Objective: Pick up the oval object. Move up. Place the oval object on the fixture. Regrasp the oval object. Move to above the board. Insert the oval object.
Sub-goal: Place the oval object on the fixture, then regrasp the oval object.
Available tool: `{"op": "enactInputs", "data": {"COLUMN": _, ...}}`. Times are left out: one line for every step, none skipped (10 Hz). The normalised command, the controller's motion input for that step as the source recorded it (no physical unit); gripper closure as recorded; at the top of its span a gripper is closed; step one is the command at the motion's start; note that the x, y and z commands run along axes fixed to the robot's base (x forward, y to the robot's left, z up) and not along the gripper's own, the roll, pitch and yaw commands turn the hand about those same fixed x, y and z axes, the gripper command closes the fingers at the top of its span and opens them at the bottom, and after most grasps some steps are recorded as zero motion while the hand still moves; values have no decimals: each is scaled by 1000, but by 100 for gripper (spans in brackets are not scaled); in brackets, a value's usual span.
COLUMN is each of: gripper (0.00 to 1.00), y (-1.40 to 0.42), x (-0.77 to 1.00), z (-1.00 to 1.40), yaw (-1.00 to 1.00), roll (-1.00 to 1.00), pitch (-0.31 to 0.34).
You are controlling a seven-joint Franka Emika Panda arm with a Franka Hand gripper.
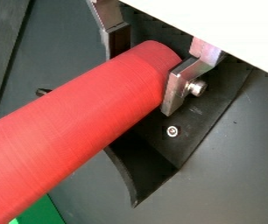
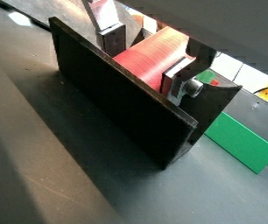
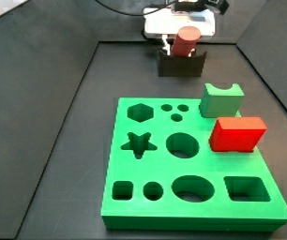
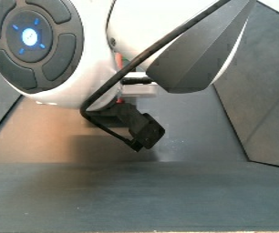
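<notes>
The oval object [image 1: 78, 122] is a smooth salmon-red peg lying in the curved notch of the fixture [image 2: 113, 105], a dark block. My gripper [image 1: 151, 68] is shut on the peg near one end, with a silver finger [image 1: 183, 83] on each side. It shows the same way in a wrist view [image 2: 144, 61]. In a side view the gripper [image 3: 184, 26] sits at the far end of the floor over the fixture [image 3: 181, 66], with the peg [image 3: 187, 39] sticking up out of it. The board [image 3: 158, 159] lies nearer, apart from the gripper.
A red cube [image 3: 237, 133] and a light green notched block [image 3: 221, 98] stand on the board's right side. A corner of the board shows beside the fixture [image 2: 242, 140]. Dark walls ring the floor. The robot's white body [image 4: 56, 45] fills a side view.
</notes>
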Motion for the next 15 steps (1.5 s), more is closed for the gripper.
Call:
{"op": "enactInputs", "data": {"gripper": 100, "y": -500, "x": 0, "z": -167, "yaw": 0, "roll": 0, "pitch": 0}}
{"op": "enactInputs", "data": {"gripper": 0, "y": 0, "x": 0, "z": 0, "yaw": 0, "roll": 0, "pitch": 0}}
{"op": "enactInputs", "data": {"gripper": 0, "y": 0, "x": 0, "z": 1000, "yaw": -35, "roll": 45, "pitch": 90}}
{"op": "enactInputs", "data": {"gripper": 0, "y": -2, "x": -3, "z": 1000, "yaw": -32, "roll": 46, "pitch": 93}}
{"op": "enactInputs", "data": {"gripper": 0, "y": -6, "x": -20, "z": 1000, "yaw": -34, "roll": 69, "pitch": 95}}
{"op": "enactInputs", "data": {"gripper": 0, "y": -9, "x": -26, "z": 1000, "yaw": -40, "roll": 78, "pitch": 85}}
{"op": "enactInputs", "data": {"gripper": 0, "y": -7, "x": -37, "z": 1000, "yaw": -49, "roll": 73, "pitch": 64}}
{"op": "enactInputs", "data": {"gripper": 0, "y": -5, "x": -40, "z": 967, "yaw": -52, "roll": 68, "pitch": 57}}
{"op": "enactInputs", "data": {"gripper": 0, "y": -5, "x": -38, "z": 733, "yaw": -52, "roll": 65, "pitch": 47}}
{"op": "enactInputs", "data": {"gripper": 0, "y": -3, "x": -31, "z": 560, "yaw": -49, "roll": 60, "pitch": 39}}
{"op": "enactInputs", "data": {"gripper": 0, "y": -2, "x": -33, "z": 319, "yaw": -41, "roll": 54, "pitch": 27}}
{"op": "enactInputs", "data": {"gripper": 0, "y": 0, "x": -1000, "z": 0, "yaw": -69, "roll": -12, "pitch": 15}}
{"op": "enactInputs", "data": {"gripper": 0, "y": -3, "x": -1000, "z": -49, "yaw": -71, "roll": -29, "pitch": -30}}
{"op": "enactInputs", "data": {"gripper": 0, "y": 1, "x": -1000, "z": -27, "yaw": -76, "roll": -12, "pitch": -52}}
{"op": "enactInputs", "data": {"gripper": 0, "y": -6, "x": -1000, "z": 1, "yaw": -56, "roll": 24, "pitch": -70}}
